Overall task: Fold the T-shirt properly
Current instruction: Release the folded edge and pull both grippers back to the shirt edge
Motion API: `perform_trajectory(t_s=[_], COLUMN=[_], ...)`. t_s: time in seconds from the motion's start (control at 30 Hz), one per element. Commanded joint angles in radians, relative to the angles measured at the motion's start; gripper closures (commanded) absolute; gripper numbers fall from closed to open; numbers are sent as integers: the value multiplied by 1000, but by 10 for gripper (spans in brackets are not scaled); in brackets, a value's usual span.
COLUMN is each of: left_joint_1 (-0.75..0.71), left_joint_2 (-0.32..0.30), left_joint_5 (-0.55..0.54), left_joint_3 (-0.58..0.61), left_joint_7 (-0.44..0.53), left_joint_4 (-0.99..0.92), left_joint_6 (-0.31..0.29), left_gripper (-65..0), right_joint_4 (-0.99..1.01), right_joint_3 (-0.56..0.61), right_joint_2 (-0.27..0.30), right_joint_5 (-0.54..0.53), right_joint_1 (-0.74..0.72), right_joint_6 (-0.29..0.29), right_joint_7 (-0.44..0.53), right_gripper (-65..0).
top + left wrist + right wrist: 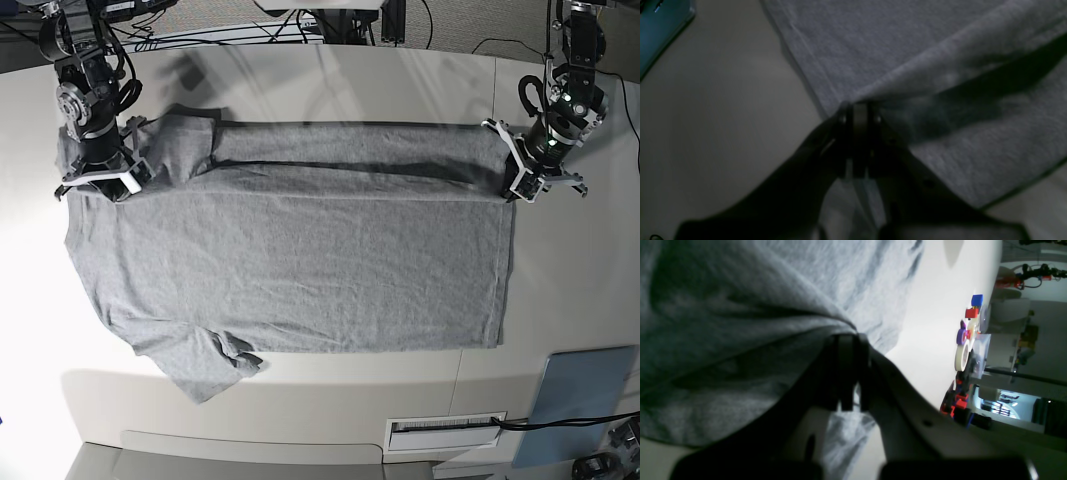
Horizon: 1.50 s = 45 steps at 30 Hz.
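Item: large heather-grey short-sleeved cotton T-shirt [300, 270]
Pose: spread flat on table, plain side up
Far edge: folded over into long band
Near sleeve: crumpled, sticking out at near-left corner

The T-shirt [300, 265] lay spread across the table [300, 420], its far edge doubled over toward the near side in a long band. The right gripper [100, 172] sat at the base view's left end of that band, clamped on the cloth; the left gripper [528, 180] gripped the opposite end. A flat panel [585, 393] lay on the table's near right corner, apart from the shirt
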State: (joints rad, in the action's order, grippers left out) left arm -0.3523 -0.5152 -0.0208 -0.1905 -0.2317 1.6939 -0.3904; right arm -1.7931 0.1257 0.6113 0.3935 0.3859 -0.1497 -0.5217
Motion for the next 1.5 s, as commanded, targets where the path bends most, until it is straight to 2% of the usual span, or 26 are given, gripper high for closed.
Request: perform_trajectory(t_s=[0.0, 0.27, 0.3, 0.4, 0.43, 0.5, 0.57, 0.67, 0.73, 0.8, 0.83, 0.93, 1.07, 1.13, 1.23, 1.33, 1.47], left_joint_1=[6, 6, 6, 6, 6, 6, 6, 2, -3, -18, -24, -46, -67, -64, -48, -40, -69], left_joint_2=[-14, -14, -14, -14, -14, -14, -14, -14, -14, -14, -14, -8, 36, 71, 106, 114, 113], left_joint_5=[-10, -35, -48, -62, -62, -62, -63, -111, -212, -314, -360, -448, -497, -497, -496, -497, -497], left_joint_3=[-8, -8, -8, -8, -8, -8, -8, -8, -8, -8, -8, -8, -8, -8, -8, -8, -8], left_joint_7=[21, 21, 21, 22, 22, 21, 19, -10, -50, -48, -49, -58, -64, -59, -60, -61, -64], left_joint_4=[12, 5, 5, 5, 5, 5, 5, 5, 5, 6, 7, 6, 4, -10, -58, -110, -140], left_joint_6=[8, 8, 8, 10, 14, 39, 79, 106, 103, 103, 103, 103, 103, 106, 105, 103, 116], left_gripper=[0, 0, -32, -217, -261, -293, -292, -269, -158, -3, 0, 0, 0, 0, 0, 0, 0], right_joint_4=[-11, -11, -11, -11, -11, -11, -11, -20, -33, -48, -53, -52, -42, -13, 47, 112, 184], right_joint_3=[-8, -9, -9, -9, -9, -9, -9, -9, -9, -9, -9, -18, -83, -138, -207, -233, -232], right_joint_2=[14, 14, 14, 14, 14, 14, 14, 14, 14, 14, 11, -29, -90, -104, -104, -104, -105], right_joint_5=[6, 3, 3, 3, 3, 3, 2, -77, -104, -106, -106, -111, -179, -232, -306, -352, -405], right_joint_1=[-6, -6, -6, -6, -7, -6, -6, -5, 3, 19, 28, 47, 66, 65, 51, 32, 36], right_joint_6=[19, 19, 19, 19, 19, 20, 39, 160, 220, 250, 260, 276, 269, 245, 167, 68, 24], right_joint_7=[13, 19, 18, 18, 18, 18, 14, -37, -56, -63, -70, -88, -56, -14, 6, 3, -10], right_gripper=[0, 0, -33, -198, -228, -234, -234, -223, -158, -60, -13, 0, 0, 0, 0, 0, 0])
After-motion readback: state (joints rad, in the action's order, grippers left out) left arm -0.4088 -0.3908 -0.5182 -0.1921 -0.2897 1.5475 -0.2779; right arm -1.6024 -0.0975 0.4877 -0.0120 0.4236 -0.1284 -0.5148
